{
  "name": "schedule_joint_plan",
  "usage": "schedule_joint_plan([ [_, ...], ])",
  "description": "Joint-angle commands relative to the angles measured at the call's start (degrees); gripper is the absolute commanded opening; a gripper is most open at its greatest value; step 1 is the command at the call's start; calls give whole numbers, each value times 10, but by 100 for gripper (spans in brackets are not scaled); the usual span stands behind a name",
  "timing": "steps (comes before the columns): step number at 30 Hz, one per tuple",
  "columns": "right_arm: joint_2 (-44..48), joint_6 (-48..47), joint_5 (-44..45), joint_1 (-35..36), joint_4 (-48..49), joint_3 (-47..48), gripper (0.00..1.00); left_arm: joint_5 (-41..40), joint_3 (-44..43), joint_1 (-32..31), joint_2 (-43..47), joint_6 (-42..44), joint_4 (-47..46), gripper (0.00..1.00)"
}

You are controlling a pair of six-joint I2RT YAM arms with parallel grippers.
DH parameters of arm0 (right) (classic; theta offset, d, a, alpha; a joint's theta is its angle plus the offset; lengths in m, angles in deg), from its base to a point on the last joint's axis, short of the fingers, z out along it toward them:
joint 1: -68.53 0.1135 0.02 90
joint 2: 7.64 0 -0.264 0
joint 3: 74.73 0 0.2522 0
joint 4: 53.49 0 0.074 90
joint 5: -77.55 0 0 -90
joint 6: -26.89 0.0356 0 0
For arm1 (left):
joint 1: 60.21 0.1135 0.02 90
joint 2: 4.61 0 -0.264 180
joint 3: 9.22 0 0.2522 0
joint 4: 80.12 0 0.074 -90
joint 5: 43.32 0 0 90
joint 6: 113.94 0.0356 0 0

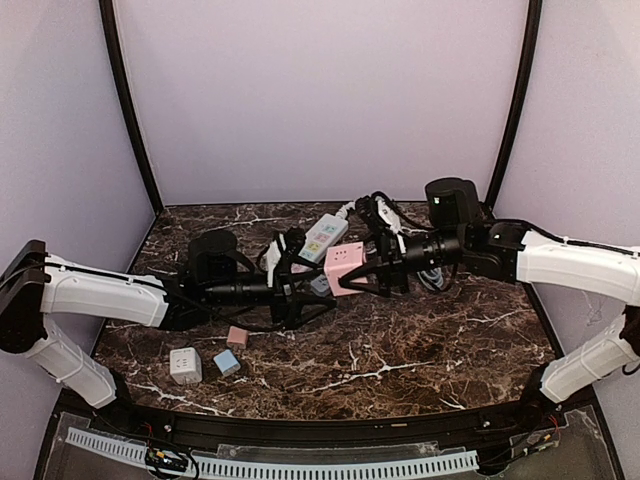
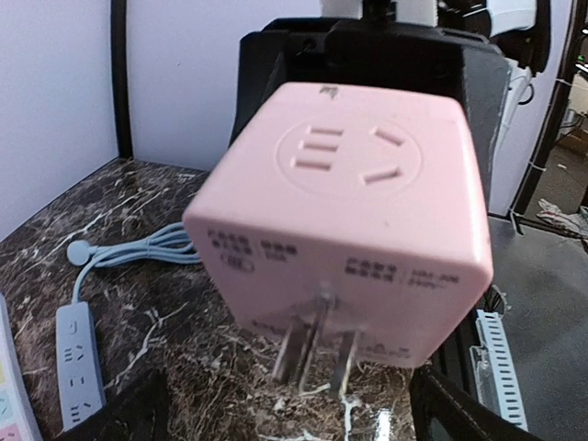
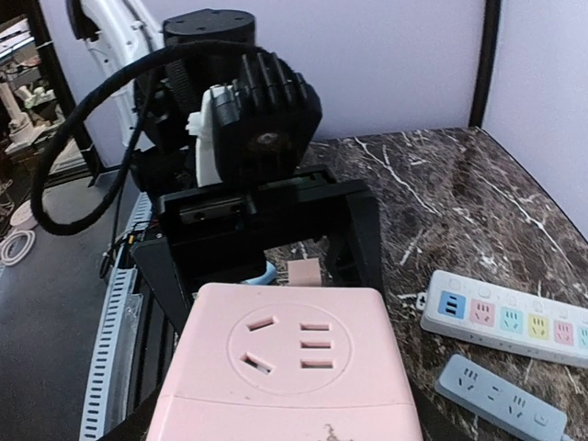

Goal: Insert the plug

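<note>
Pink cube (image 2: pixel 349 211) clamped in right gripper (image 1: pixel 368 272); left gripper (image 1: pixel 303 290) spread, empty. Keep prongs (image 2: pixel 317 347) square to white strip (image 1: pixel 322 237), 11 o'clock.

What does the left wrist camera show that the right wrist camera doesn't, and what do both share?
Left wrist only: the metal prongs under the pink adapter cube, its printed label, and a coiled cable. Right wrist only: the left end effector, open, beyond the cube. Both: the cube, the white power strip with coloured sockets, a grey power strip and the marble table.
</note>
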Motion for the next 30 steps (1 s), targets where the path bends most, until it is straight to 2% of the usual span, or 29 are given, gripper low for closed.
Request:
schedule_joint_plan([
  [1, 40, 43, 164, -3, -23, 5, 0, -129, 1, 4, -2, 30, 85, 90],
  [4, 60, 67, 237, -4, -33, -8, 0, -193, -27, 10, -39, 33, 132, 88],
  [12, 72, 101, 326, -7, -96, 3, 0, -229, -193, 39, -187, -2, 287, 79],
  [22, 93, 107, 329, -7, -101, -19, 0, -280, -343, 53, -323, -12, 405, 72],
  [30, 91, 102, 325, -7, -102, -19, 0, -310, -391, 56, -376, -12, 436, 69],
])
